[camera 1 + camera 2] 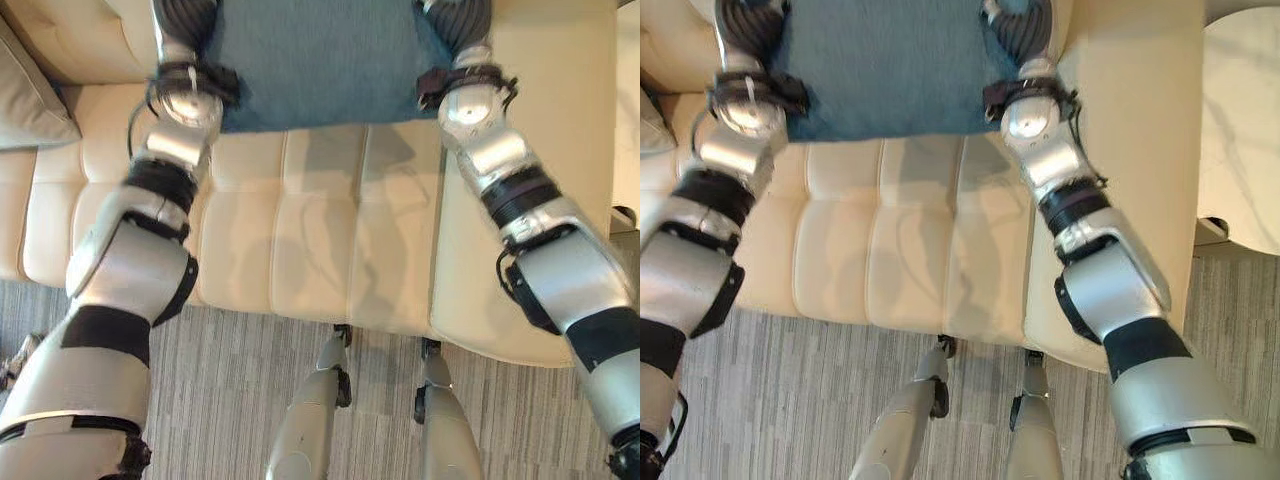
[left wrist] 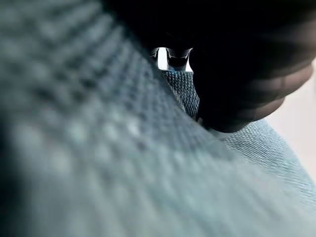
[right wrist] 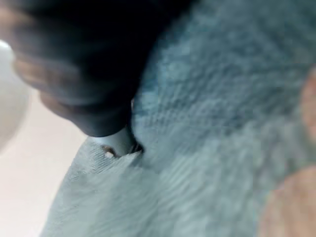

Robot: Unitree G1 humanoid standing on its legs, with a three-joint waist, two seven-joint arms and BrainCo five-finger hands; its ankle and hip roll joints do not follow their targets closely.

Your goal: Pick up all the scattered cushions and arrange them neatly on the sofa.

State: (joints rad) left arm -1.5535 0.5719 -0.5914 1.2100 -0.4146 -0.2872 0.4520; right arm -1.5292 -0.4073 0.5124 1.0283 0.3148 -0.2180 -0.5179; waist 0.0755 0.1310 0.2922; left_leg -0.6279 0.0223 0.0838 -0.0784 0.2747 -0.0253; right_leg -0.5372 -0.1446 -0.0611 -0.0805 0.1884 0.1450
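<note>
Both robot hands flank blue cushion (image 1: 320, 60) above cream sofa (image 1: 320, 240).

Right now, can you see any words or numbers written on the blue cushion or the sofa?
None: no words, numbers or signs can be read anywhere.
Blue woven fabric cushion: plain weave, no label showing.
Cream leather sofa: plain stitched panels, no print.
Beige cushion at the sofa's left end: no print.
Left hand and right hand at the cushion's sides: dark ribbed covers, nothing written.
</note>
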